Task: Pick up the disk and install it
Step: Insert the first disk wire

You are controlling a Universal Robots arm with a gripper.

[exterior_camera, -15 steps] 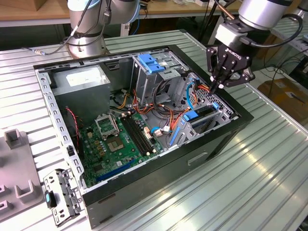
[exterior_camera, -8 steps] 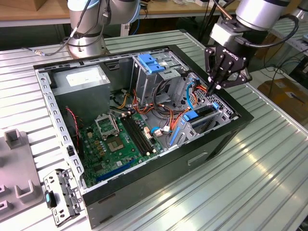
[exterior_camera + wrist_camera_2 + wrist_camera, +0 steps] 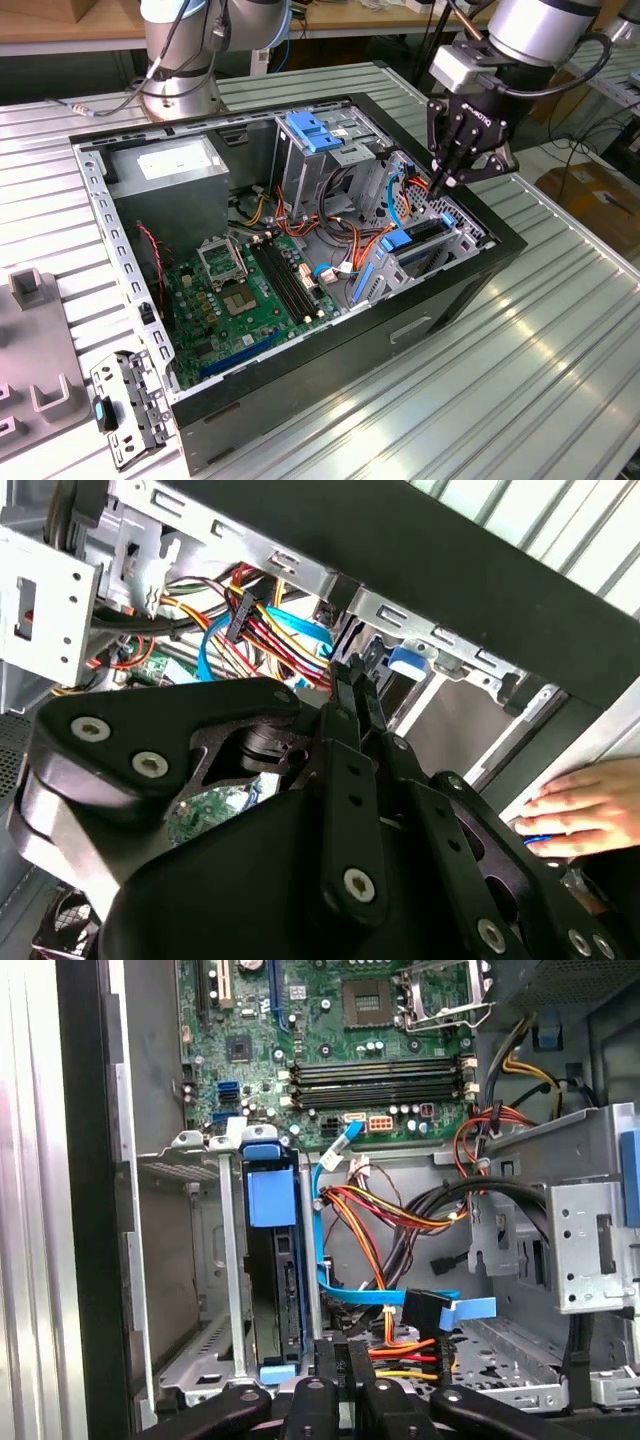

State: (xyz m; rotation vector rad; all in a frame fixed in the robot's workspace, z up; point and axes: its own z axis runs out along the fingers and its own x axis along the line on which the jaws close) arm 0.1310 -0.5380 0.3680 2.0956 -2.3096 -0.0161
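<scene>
Here the gripper (image 3: 447,183) hovers beside the seated disk (image 3: 272,1290)

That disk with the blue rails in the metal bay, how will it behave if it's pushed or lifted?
The disk looks like a rigid metal slab, so probably stiff and heavy for its size. Standing on edge between the metal walls of the bay, it should slide rather than tip. Its blue plastic tab may flex.

The arm (image 3: 545,25) is silver-grey with a black cable looped beside it — its tool (image 3: 447,180) is matt black, built of angular linkage plates dotted with bright round screws.
</scene>
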